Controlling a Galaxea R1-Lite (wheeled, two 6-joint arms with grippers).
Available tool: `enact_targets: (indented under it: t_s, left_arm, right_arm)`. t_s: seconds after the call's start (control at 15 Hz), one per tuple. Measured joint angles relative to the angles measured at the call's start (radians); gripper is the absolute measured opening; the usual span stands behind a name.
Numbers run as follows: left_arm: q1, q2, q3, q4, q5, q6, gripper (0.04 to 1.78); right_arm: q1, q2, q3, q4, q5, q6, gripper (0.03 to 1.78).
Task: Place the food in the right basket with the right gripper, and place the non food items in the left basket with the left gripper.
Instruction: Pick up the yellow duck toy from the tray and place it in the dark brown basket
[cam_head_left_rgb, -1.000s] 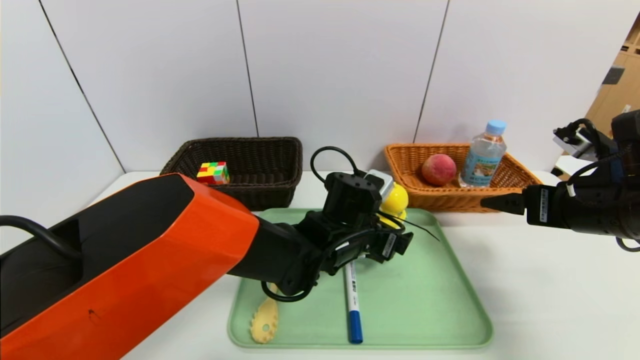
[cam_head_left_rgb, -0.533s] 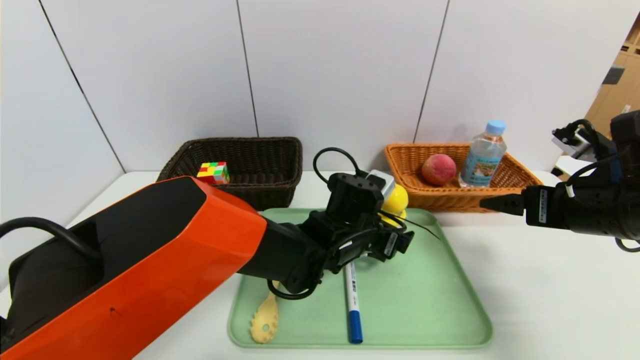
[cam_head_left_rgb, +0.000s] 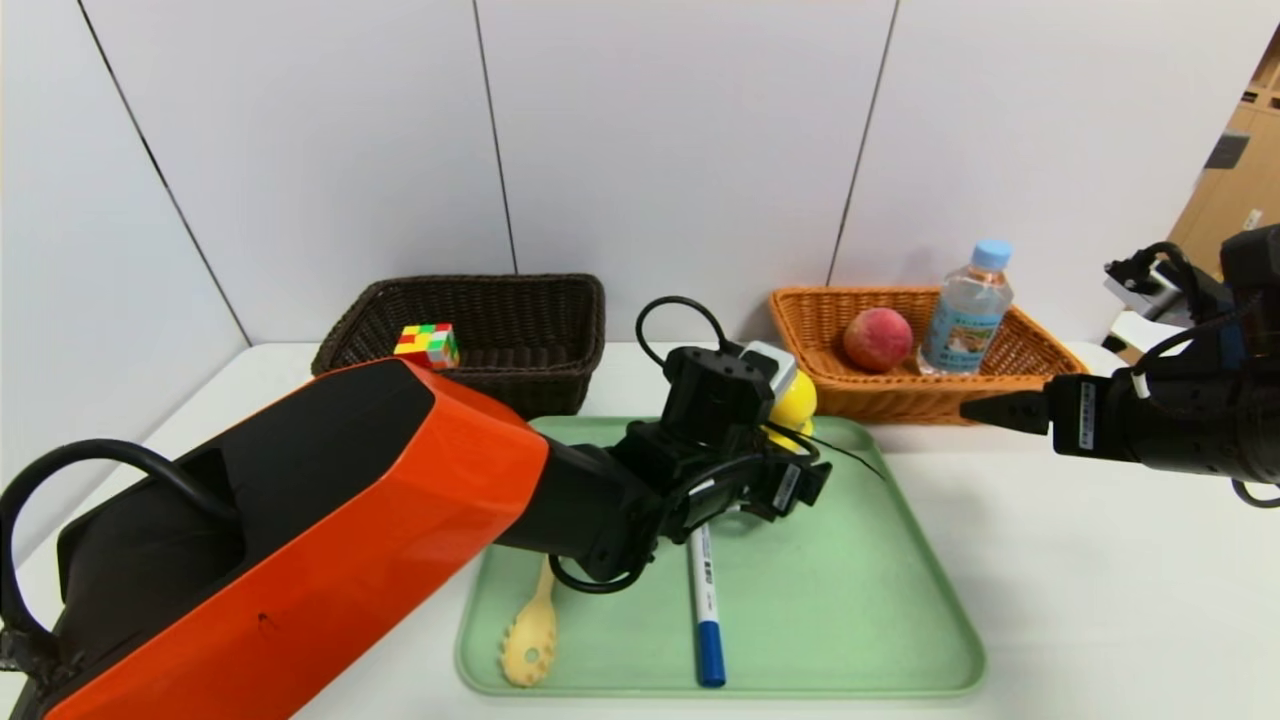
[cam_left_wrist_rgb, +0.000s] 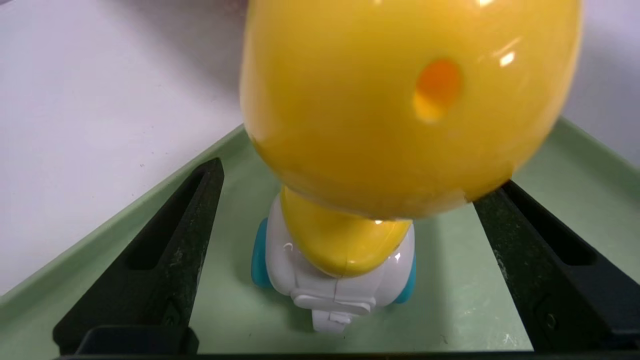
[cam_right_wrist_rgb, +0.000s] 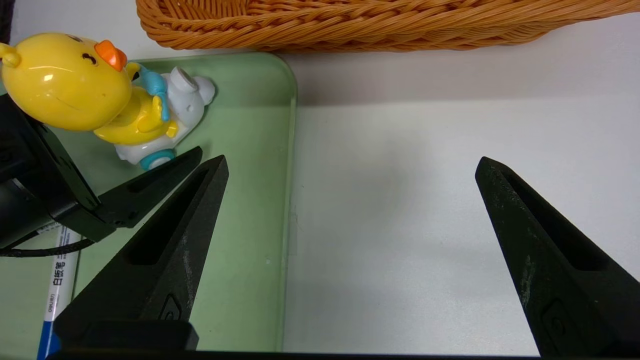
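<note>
Since 1 s ago: left arm crept fwd a little, left end effector (cam_left_wrist_rgb: 345, 260) now wide open astride the duck toy (cam_head_left_rgb: 792, 398), which stands at tray (cam_head_left_rgb: 880, 640) 12 o'clock; fingers (cam_left_wrist_rgb: 165, 260) either side of its white-blue base, not touching. Done: peach (cam_head_left_rgb: 877, 338) + water bottle (cam_head_left_rgb: 966, 310) in orange basket (cam_head_left_rgb: 800, 320) at 1 o'clock, cube (cam_head_left_rgb: 428, 345) in dark basket (cam_head_left_rgb: 500, 300) at 11; pasta spoon (cam_head_left_rgb: 530, 640) + marker (cam_head_left_rgb: 705, 610) on tray at 6. Step: duck pick; next, I judge, close on base, lift, carry to 11 o'clock basket; right end effector (cam_right_wrist_rgb: 350, 260) wide open, idle over bench at 3.
</note>
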Motion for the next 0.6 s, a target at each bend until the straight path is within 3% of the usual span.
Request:
enact_targets:
  t_s: [0.07, 0.4, 0.6]
  left_arm:
    - [0.000, 0.003, -0.005, 0.001, 0.000, 0.001, 1.69]
    - [0.000, 0.015, -0.022, -0.001, -0.001, 0.002, 0.97]
    - [0.000, 0.015, -0.022, -0.002, -0.003, 0.000, 0.84]
  right_arm:
    - [0.000, 0.000, 0.000, 0.000, 0.000, 0.000, 1.71]
    - [-0.004, -0.004, 0.007, 0.000, 0.001, 0.000, 1.71]
    - [-0.004, -0.008, 0.018, -0.021, 0.000, 0.000, 1.71]
